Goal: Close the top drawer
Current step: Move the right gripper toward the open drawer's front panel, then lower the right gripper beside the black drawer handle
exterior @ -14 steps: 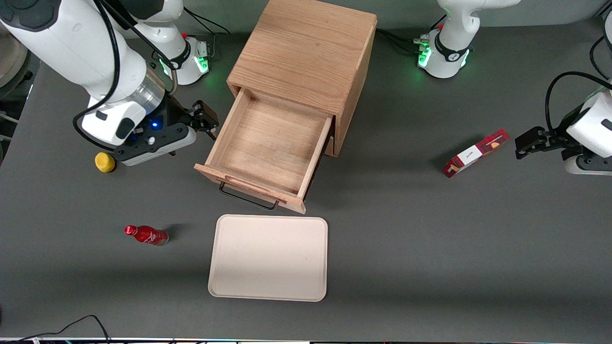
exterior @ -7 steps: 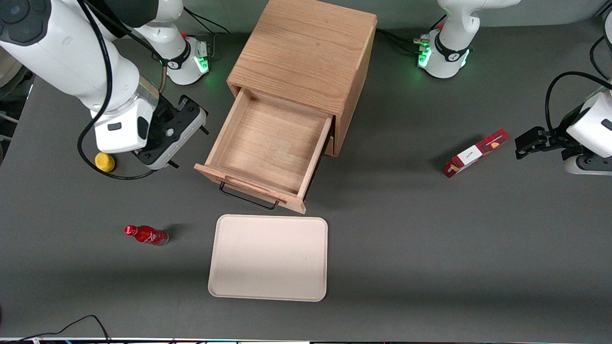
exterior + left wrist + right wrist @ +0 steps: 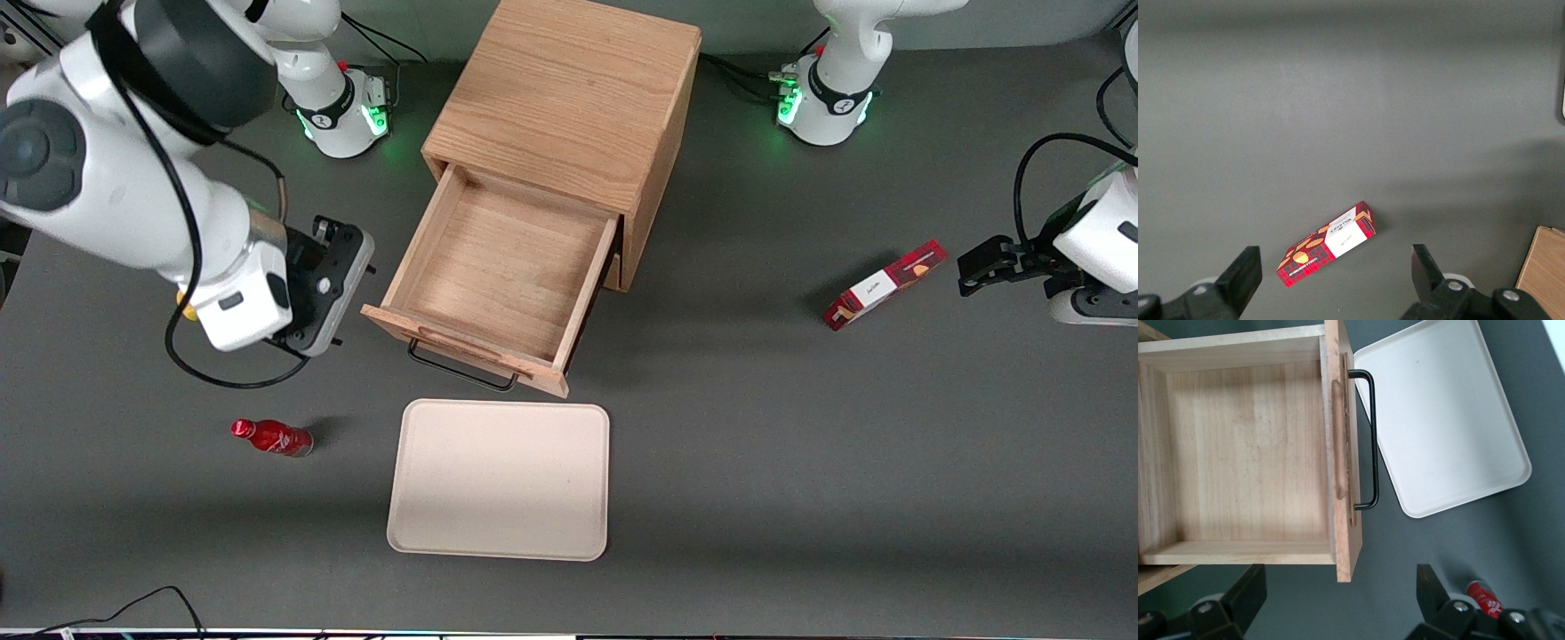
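The top drawer [image 3: 502, 267] of the light-oak cabinet [image 3: 569, 89] is pulled far out and is empty. Its black wire bar handle [image 3: 462, 369] faces the front camera, under the raised lip. My right gripper [image 3: 331, 283] hangs above the table beside the drawer's front corner, on the working arm's side, apart from the wood. In the right wrist view the drawer [image 3: 1251, 453] and its handle [image 3: 1371, 440] show. The gripper [image 3: 1338, 600] is open, with the drawer's front corner just ahead of the gap between its fingers. It holds nothing.
A cream tray [image 3: 498, 480] lies on the table in front of the drawer, also in the right wrist view [image 3: 1445, 420]. A red bottle [image 3: 271, 437] lies nearer the camera than my gripper. A red box [image 3: 885, 284] lies toward the parked arm's end.
My right arm has moved nearer the front camera, from beside the drawer's side wall to beside its front corner, and the wrist has turned. It now mostly covers a yellow ball.
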Controlling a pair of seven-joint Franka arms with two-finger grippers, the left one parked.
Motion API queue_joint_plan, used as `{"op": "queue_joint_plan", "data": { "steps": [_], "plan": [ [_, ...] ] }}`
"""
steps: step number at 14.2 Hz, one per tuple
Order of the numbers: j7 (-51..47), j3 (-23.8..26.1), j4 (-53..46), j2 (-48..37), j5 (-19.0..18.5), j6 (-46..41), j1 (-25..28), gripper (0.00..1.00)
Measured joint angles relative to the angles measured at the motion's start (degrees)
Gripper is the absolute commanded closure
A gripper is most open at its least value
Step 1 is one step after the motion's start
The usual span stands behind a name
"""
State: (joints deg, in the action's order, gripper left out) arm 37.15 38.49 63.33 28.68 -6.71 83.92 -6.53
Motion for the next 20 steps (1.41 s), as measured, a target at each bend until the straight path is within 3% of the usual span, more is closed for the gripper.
{"op": "queue_joint_plan", "data": {
  "steps": [10,20],
  "plan": [
    [-1.88,0.16,-2.32,10.68,3.21,0.12,0.2,0.0],
    [-9.5,0.23,-3.81,13.67,3.43,6.65,0.56,0.0]
  ]
}}
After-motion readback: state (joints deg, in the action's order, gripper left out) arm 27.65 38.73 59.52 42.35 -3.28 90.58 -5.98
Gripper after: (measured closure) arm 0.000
